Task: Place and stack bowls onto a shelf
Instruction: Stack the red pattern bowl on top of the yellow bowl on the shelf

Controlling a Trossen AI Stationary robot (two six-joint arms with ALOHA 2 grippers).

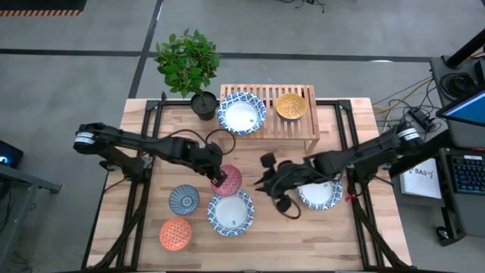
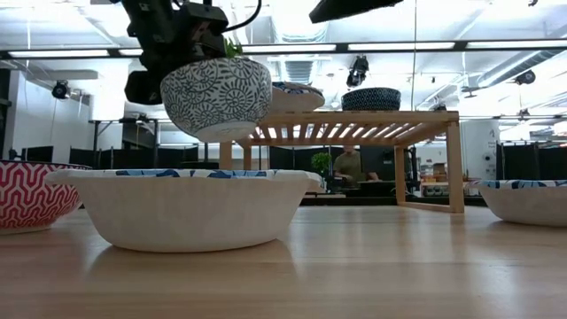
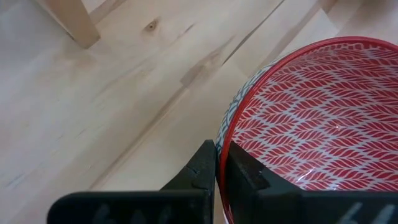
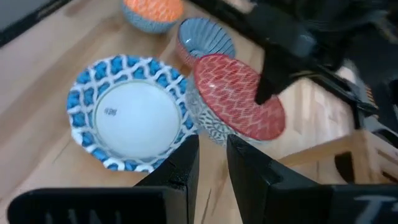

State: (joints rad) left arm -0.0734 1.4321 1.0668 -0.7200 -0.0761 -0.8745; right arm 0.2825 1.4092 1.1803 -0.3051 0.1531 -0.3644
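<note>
My left gripper (image 1: 219, 179) is shut on the small red bowl (image 1: 230, 180), whose outside is grey-blue patterned (image 2: 217, 96); it hangs in the air over the table's middle. My right gripper (image 1: 266, 179) hovers just right of it, narrowly open (image 4: 212, 144) and holding nothing. One wide blue-rimmed bowl (image 1: 231, 212) rests on its base on the table below the red bowl, and another (image 1: 320, 194) lies under the right arm. The teal bowl (image 1: 184, 199) and the orange bowl (image 1: 175, 233) sit near left. The shelf (image 1: 268, 130) carries a wide bowl (image 1: 242, 113) and the yellow bowl (image 1: 291, 106). My left gripper pinches the red bowl's rim (image 3: 225, 140) on the bowl's left side, one finger (image 3: 249, 177) inside and one finger (image 3: 200, 168) outside. The fingers come slanting down from the table's left. The bowl is lifted clear of the table and roughly level.
A black plant pot (image 1: 203, 105) with a leafy plant stands at the shelf's left end. The shelf's legs (image 2: 454, 164) stand on the far part of the table. Bare planks lie along the near edge (image 1: 303, 243) and between the two wide bowls.
</note>
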